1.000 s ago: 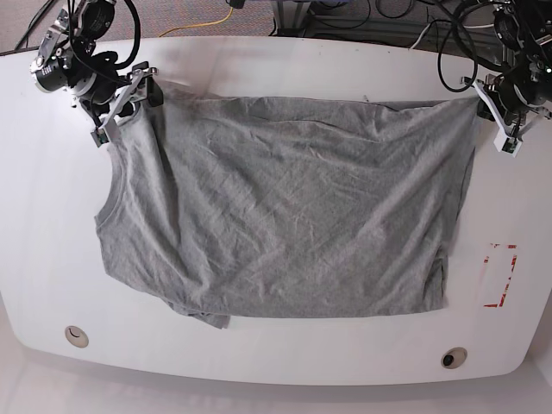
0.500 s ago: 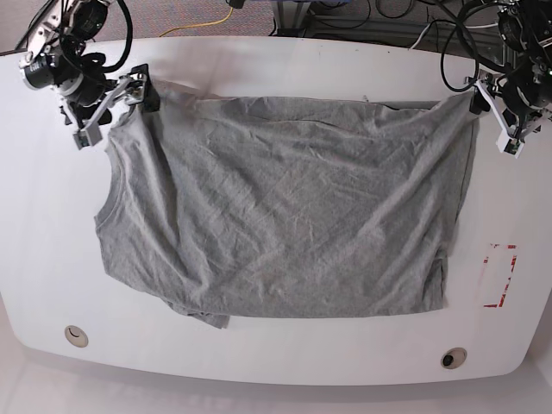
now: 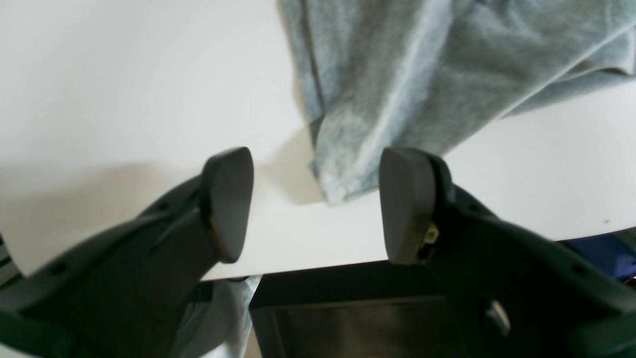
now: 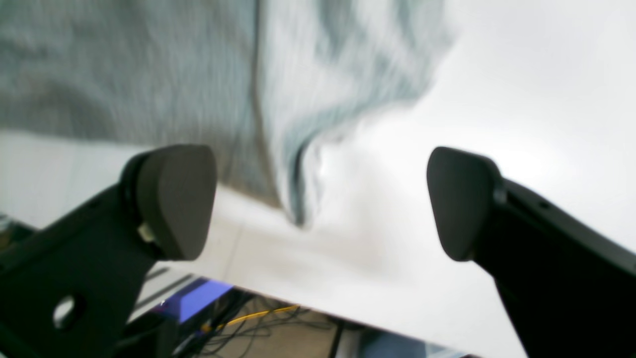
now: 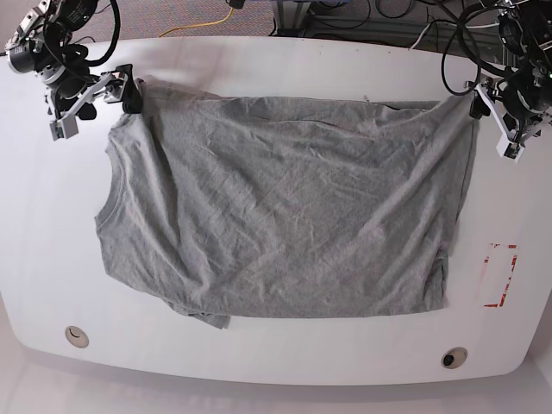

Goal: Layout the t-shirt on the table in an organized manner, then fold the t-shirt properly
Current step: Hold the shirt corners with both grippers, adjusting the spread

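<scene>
The grey t-shirt [image 5: 285, 207] lies spread out and wrinkly on the white desk [image 5: 285, 362], with a red box mark [image 5: 498, 276] near its right side and two round holes [image 5: 76, 335] along the near edge. The left claw [image 5: 496, 121] sits part open at the far right corner of the shirt and holds nothing, and the right claw [image 5: 90, 99] is wide and holds nothing at the far left corner. A second ago the left claw pinched its corner and the right claw was already open; now the left has let go and the right has pulled back a bit.
</scene>
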`<state>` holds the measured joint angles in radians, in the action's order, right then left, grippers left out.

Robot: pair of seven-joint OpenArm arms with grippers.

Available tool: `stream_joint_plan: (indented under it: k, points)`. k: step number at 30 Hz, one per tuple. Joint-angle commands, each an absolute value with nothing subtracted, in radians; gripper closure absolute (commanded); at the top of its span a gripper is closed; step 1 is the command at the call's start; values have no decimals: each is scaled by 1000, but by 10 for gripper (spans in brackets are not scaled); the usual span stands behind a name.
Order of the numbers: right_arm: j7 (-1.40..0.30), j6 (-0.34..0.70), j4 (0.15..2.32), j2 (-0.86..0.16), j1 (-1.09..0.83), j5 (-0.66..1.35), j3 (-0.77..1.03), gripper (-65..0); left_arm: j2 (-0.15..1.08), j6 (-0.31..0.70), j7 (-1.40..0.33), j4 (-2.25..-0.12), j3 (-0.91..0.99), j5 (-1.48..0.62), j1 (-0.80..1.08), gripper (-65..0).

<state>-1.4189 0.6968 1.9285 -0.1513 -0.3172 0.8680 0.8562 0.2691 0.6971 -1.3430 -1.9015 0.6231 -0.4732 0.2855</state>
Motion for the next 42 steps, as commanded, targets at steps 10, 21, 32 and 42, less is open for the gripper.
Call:
stream_joint_plan:
  k: [10, 21, 32, 42]
  points:
    - [-1396, 698, 1837, -101, -328, 891, 826, -650, 278, 698, -1319, -1914, 624, -377, 286, -378]
    - [-1388, 698, 1833, -99, -325, 891, 759, -572, 272, 698, -1250, -1913, 552, -364, 315, -376]
    - [-1386, 698, 1831, -101, -321, 889, 757, -495, 271, 698, -1247, -1825, 513, -366, 311, -243]
    - [-1386, 698, 1831, -102, -321, 889, 734, -575, 277, 698, -1234, -1824, 519, -369, 312, -367]
